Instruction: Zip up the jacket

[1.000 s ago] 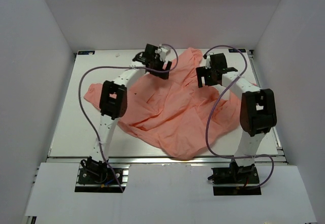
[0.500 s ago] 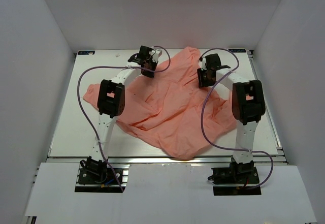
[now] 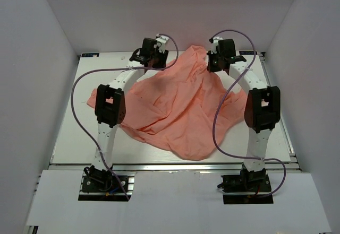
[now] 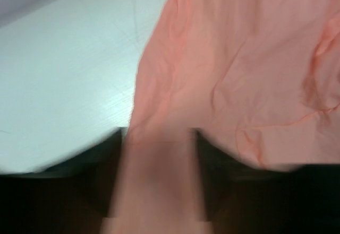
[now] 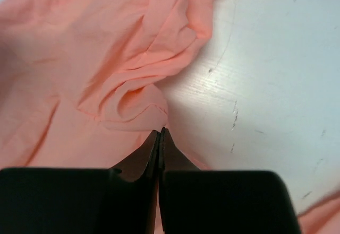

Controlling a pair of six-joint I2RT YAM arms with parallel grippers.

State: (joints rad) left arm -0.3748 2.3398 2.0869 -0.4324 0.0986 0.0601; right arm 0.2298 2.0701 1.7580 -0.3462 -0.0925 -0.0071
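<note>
The salmon-pink jacket [image 3: 175, 106] lies crumpled across the white table, wrinkled, with its upper edge near the far side. No zipper shows in any view. At the jacket's far left edge my left gripper [image 3: 152, 63] has its jaws wide apart, and a band of pink fabric [image 4: 239, 59] runs between its blurred dark fingers [image 4: 109, 186]. At the far right of the jacket's top, my right gripper [image 3: 213, 66] is shut. In its wrist view the tips [image 5: 161, 132] meet on a folded hem of the jacket [image 5: 79, 43].
The white table [image 3: 74, 133] shows bare on the left, far right and front. White walls enclose three sides. Purple cables loop from both arms, the right one over the jacket [image 3: 217, 122]. Scuffed bare tabletop [image 5: 265, 75] lies right of the right gripper.
Both arms have reached farther toward the back wall. The right gripper went from open to shut at the jacket's hem. The left closed and stands open again.
</note>
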